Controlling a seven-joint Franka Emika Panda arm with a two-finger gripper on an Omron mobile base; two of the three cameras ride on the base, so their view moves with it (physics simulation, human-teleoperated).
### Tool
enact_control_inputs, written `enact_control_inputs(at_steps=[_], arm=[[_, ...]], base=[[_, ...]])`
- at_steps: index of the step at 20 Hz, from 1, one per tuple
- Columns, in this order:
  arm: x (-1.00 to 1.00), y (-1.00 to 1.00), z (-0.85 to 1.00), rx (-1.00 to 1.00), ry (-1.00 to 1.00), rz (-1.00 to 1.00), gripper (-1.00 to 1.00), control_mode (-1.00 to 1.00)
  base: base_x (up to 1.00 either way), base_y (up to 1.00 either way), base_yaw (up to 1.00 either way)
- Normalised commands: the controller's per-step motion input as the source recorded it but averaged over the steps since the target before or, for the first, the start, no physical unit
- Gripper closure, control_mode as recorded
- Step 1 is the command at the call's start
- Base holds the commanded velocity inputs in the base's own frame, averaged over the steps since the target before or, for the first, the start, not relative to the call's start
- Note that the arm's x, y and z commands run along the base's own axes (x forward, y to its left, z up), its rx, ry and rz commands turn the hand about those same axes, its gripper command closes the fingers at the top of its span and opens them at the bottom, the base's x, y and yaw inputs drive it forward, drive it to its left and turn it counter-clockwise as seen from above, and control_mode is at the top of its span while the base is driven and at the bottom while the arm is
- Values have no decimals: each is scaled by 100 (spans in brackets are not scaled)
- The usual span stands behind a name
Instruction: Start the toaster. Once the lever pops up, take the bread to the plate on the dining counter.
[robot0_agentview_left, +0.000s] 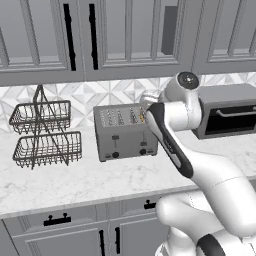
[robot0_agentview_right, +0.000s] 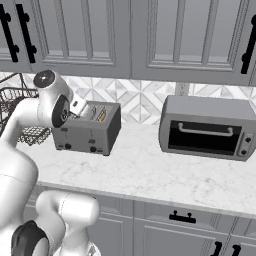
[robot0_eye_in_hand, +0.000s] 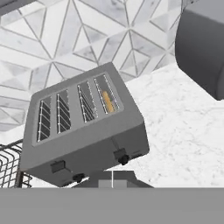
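Only the bread's (robot0_eye_in_hand: 108, 101) golden edge shows in the toaster's (robot0_eye_in_hand: 83, 131) rightmost slot, the gripper's jaws closed on nothing, a toaster oven (robot0_agentview_right: 207, 126) beside.

The counter (robot0_agentview_left: 75, 182) is viewed from behind the arm, left and right, looking forward and down. The toaster (robot0_agentview_left: 125, 132) is shared by both. It is seen closely from above by the hand camera.

One toaster (robot0_agentview_left: 125, 132), one bread (robot0_eye_in_hand: 108, 101) slice, one toaster oven (robot0_agentview_right: 207, 127), one wire basket rack (robot0_agentview_left: 44, 132).
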Motion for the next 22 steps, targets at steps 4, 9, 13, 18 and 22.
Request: enact_control_inputs(at_steps=[4,9,13,18,22], arm=[[-59,-5,18,-14,1,8,100,-100],[-21,0,6,-16,1,21,-100,-100],[4,-2,0,-6,3,27,-100,-100],[25,-1,0,-7,0,14,-100,-100],[1,0,1,-7,0,0,-100,-100]], base=[[0,0,0],[0,0,0],[0,0,0],[0,0,0],[0,0,0]])
